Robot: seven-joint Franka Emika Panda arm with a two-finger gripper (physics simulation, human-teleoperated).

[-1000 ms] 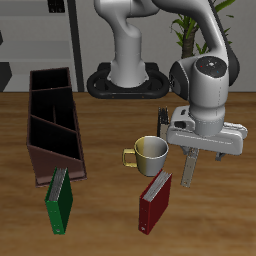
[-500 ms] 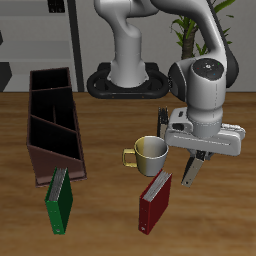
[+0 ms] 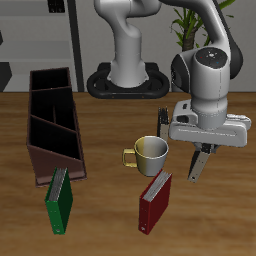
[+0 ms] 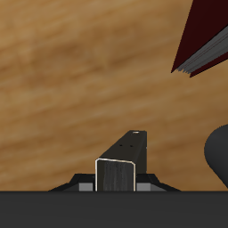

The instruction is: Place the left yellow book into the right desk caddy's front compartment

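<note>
1. Tool state: the gripper (image 3: 203,147) looks clamped on the left yellow book (image 3: 199,163). The book hangs tilted below it, clear of the table. The fingers themselves are hard to make out.
2. Wrist view: the book's dark end (image 4: 120,165) sits at the bottom centre.
3. The right desk caddy (image 3: 55,165) is well apart from the tool, with the mug (image 3: 150,152) and red book (image 3: 154,200) between them.
4. Step, as I judge it: transport.
5. Next move calls for carrying the book above the mug to the front compartment, aligning it with the partitions, then lowering.
</note>
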